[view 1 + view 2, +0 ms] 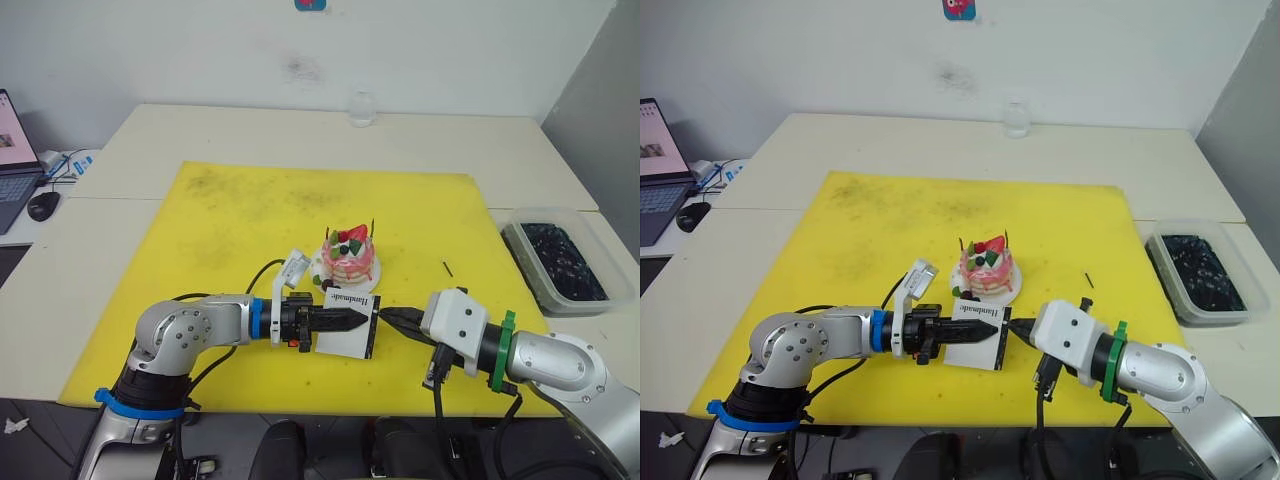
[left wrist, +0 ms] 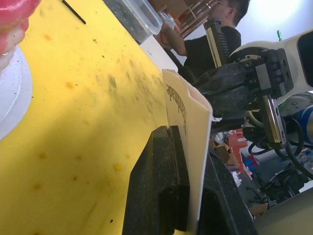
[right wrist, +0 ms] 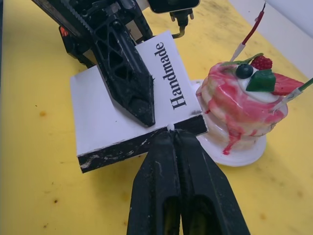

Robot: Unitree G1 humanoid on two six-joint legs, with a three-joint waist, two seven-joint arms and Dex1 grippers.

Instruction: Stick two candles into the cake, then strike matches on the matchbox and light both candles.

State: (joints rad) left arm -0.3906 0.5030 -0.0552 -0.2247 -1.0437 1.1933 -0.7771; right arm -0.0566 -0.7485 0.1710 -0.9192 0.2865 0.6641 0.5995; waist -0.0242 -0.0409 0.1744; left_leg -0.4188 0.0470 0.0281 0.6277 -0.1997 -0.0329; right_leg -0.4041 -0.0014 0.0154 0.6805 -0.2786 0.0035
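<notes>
Right wrist view shows the right gripper (image 3: pixel 172 133) with its two fingers pressed together, and a tiny pale tip sticks out between them; what they pinch I cannot tell for sure. This tip touches the black striking edge of the matchbox (image 3: pixel 107 115). The left gripper (image 1: pixel 345 319) is closed on the matchbox, one finger on each flat face, and holds it above the yellow mat (image 1: pixel 230 230), near the front edge.

Just behind the matchbox stands the cake (image 1: pixel 350 255) on its white plate (image 1: pixel 372 272), about in the middle of the mat. Two candles stand in the cake, the red candle (image 3: pixel 250 33) and the green candle (image 3: pixel 304 86), both tilted a little. One match (image 1: pixel 447 268) lies on the mat, to the right of the cake and apart from it.

Further right, off the mat, a clear container (image 1: pixel 560 260) holds something dark. A glass (image 1: pixel 361 108) stands at the far edge of the table (image 1: pixel 300 135).
</notes>
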